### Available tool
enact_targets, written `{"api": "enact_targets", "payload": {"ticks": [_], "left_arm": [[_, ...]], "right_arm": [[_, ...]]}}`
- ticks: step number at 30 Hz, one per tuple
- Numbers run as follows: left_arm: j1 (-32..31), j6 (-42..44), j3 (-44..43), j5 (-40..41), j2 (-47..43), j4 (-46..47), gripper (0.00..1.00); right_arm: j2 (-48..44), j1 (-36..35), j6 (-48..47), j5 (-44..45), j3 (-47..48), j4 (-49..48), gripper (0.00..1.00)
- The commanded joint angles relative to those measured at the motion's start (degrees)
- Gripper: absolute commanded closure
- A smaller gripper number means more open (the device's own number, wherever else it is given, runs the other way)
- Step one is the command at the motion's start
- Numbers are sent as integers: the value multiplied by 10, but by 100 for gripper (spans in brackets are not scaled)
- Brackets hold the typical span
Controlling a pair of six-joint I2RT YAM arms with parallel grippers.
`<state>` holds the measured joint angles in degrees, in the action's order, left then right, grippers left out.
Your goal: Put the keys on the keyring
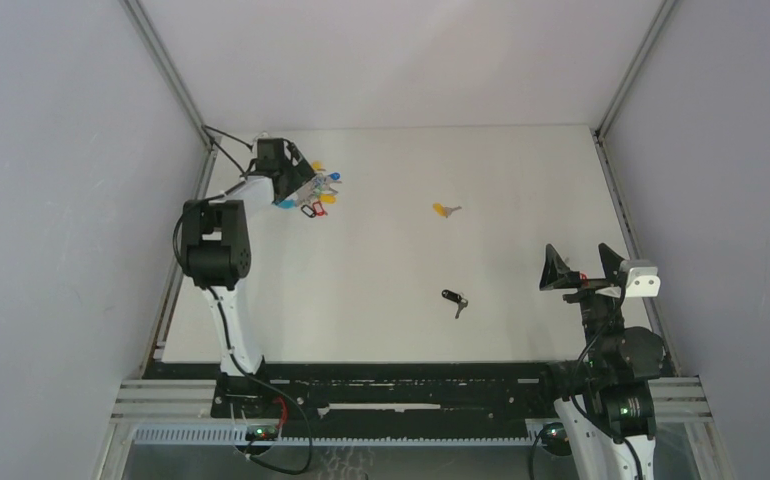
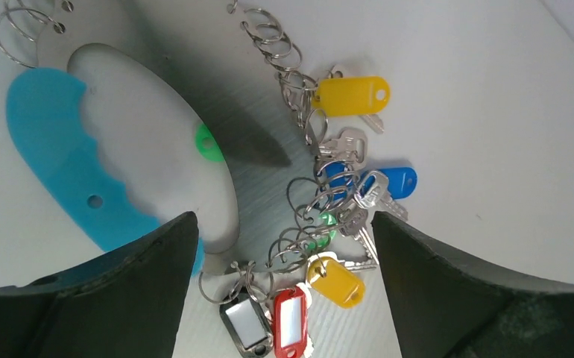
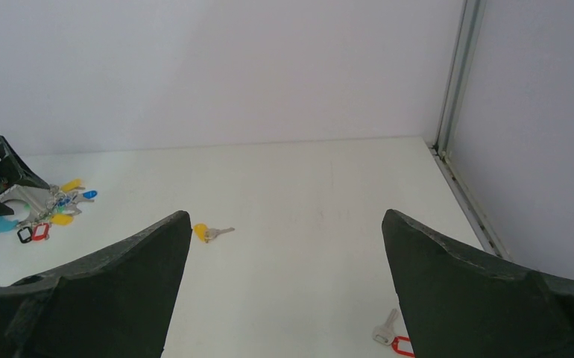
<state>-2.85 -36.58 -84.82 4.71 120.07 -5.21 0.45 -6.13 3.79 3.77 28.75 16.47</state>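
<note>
Yellow-tagged key [image 3: 211, 232] and red-tagged key [image 3: 393, 338] lie well apart.

A white table [image 1: 361, 300] carries everything. At its far left corner lies the keyring [image 1: 313, 197], spread flat: a grey metal plate with a light-blue grip beside an oval handle hole, and a chain of metal rings [image 2: 299, 104] strung with yellow, blue, green, red and black tags. A yellow-tagged key [image 1: 446, 209] lies alone past the middle. A black-tagged key [image 1: 454, 299] lies nearer the front, well apart from it. A red-tagged key [image 3: 394, 339] lies toward the right side.
</note>
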Motion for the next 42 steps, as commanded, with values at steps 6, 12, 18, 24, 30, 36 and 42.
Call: {"api": "enact_targets", "payload": {"ticks": [6,12,18,24,30,36,42], "left_arm": [[-7,-45,15,-114,9,-5,17],[-50,-41,164,-123,-82,29,26],[-134,-30,320,-108,-184,35,33],[-176,-41,490,-67,-357,14,30],[-173,-66,597,24,-511,-55,21],[-157,-77,543,22,-557,-79,17],[-157,-175,494,14,-515,-49,15]], "right_arm": [[-26,0,-6,5,-1,-22,0],[-39,-2,-3,2,-1,-21,0],[-49,-12,1,-4,2,-17,0],[-50,-31,0,-2,5,-9,0],[-52,-34,1,-4,6,-10,0],[-52,-41,1,-4,6,-8,0],[-54,-41,0,2,8,-5,0]]}}
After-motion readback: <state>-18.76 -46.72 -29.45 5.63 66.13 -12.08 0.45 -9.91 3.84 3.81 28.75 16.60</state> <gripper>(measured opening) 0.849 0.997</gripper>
